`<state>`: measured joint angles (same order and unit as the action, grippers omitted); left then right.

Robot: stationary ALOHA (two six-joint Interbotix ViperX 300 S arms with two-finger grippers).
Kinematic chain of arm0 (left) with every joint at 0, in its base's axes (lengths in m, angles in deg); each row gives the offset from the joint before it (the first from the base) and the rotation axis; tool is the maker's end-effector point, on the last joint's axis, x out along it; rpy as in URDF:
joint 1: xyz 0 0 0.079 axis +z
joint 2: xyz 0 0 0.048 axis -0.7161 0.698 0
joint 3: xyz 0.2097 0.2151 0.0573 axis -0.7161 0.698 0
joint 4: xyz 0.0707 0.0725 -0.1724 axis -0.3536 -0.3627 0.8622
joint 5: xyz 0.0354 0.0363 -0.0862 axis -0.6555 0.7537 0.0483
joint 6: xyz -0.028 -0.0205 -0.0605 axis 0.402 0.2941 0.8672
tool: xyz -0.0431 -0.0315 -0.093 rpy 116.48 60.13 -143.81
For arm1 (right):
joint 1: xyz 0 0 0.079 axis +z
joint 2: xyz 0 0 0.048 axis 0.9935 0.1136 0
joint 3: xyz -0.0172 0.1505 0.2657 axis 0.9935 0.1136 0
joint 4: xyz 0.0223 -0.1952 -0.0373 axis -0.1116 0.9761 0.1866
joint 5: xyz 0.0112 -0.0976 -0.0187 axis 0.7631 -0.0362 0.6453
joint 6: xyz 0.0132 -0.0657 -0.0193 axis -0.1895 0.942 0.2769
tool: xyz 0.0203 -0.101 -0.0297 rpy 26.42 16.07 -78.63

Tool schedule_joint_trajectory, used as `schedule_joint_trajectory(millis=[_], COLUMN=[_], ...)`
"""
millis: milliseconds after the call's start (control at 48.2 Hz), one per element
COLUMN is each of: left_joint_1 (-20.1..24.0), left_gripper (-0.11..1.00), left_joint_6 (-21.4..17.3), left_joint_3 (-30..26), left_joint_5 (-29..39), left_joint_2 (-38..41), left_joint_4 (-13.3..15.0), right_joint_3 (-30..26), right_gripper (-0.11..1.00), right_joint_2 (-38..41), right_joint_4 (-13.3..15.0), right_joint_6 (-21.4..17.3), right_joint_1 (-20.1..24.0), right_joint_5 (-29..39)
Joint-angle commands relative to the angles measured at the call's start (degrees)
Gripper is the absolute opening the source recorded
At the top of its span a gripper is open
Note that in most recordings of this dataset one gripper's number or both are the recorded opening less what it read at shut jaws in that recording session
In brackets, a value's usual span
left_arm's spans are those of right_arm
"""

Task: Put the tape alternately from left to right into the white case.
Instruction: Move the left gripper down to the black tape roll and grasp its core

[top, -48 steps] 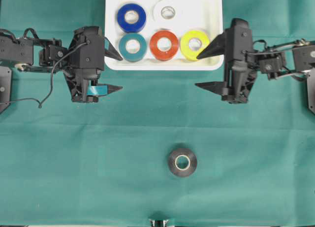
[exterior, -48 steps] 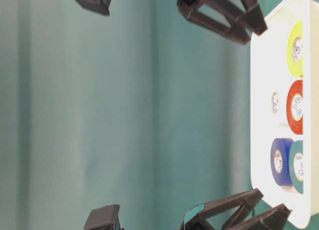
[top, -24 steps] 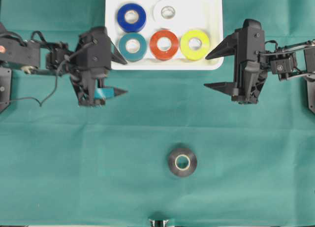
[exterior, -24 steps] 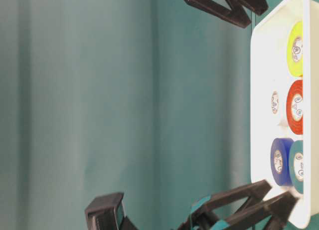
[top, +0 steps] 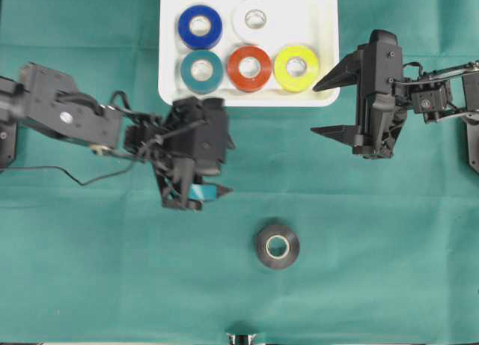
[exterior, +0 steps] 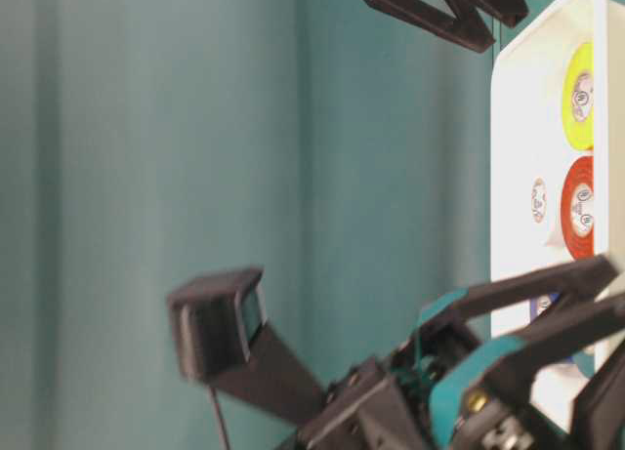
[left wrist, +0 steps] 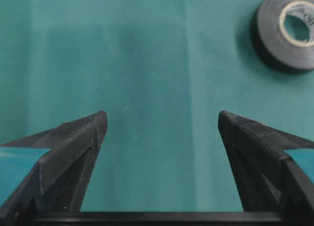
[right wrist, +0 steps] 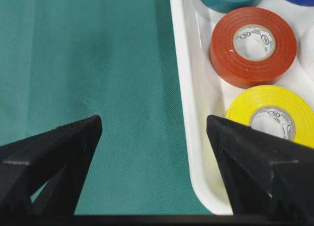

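The white case [top: 247, 100] lies at the back middle of the table and holds five rolls of tape: blue [top: 200, 26], white [top: 255, 18], teal [top: 201, 70], red-orange [top: 249, 68] and yellow [top: 296, 67]. A black roll [top: 277, 246] lies flat on the cloth near the front. My left gripper [top: 224, 168] hangs open and empty between the case and the black roll. In the left wrist view that roll [left wrist: 289, 32] shows ahead and to the right of the left gripper [left wrist: 162, 120]. My right gripper [top: 314, 108] stands open and empty beside the case's right front corner [right wrist: 184, 113].
Green cloth [top: 112, 270] covers the whole table. A thin black cable [top: 71, 179] trails from the left arm across the cloth. The right arm's body [top: 419, 98] stretches off to the right edge.
The left arm has swung from beside the case's left side out toward the table's middle, closer to the black roll. The right gripper drew back to the right, then stayed still.
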<state>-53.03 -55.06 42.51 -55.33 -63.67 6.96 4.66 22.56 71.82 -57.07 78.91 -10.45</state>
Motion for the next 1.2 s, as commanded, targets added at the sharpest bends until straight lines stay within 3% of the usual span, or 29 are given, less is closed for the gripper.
schedule_joint_trajectory(millis=[0, 332, 622, 788, 1182], left_joint_1=[-1.14, -4.31, -5.54, -5.98, -6.94], left_gripper=[0.95, 0.95, 0.95, 0.95, 0.95], left_joint_6=[0.35, 5.27, 17.84, 23.12, 24.17], left_joint_3=[-3.52, -11.34, -18.46, -22.06, -27.69], left_joint_5=[0.70, 2.46, 8.96, 13.71, 19.86], left_joint_2=[0.62, 6.15, 10.90, 12.83, 17.14], left_joint_4=[0.09, 0.00, 0.09, 0.09, -0.09], right_joint_3=[-0.35, 0.00, 0.35, 0.62, 0.97], right_gripper=[0.75, 0.75, 0.75, 0.75, 0.75], right_joint_2=[-0.79, -0.79, -0.88, -0.79, -0.88], right_joint_4=[0.09, 0.09, 0.09, 0.09, 0.09], right_joint_6=[0.00, 0.00, 0.00, 0.00, 0.00], right_joint_1=[0.18, 0.18, 0.18, 0.18, 0.18], right_joint_5=[-0.44, -0.44, -0.44, -0.44, -0.44])
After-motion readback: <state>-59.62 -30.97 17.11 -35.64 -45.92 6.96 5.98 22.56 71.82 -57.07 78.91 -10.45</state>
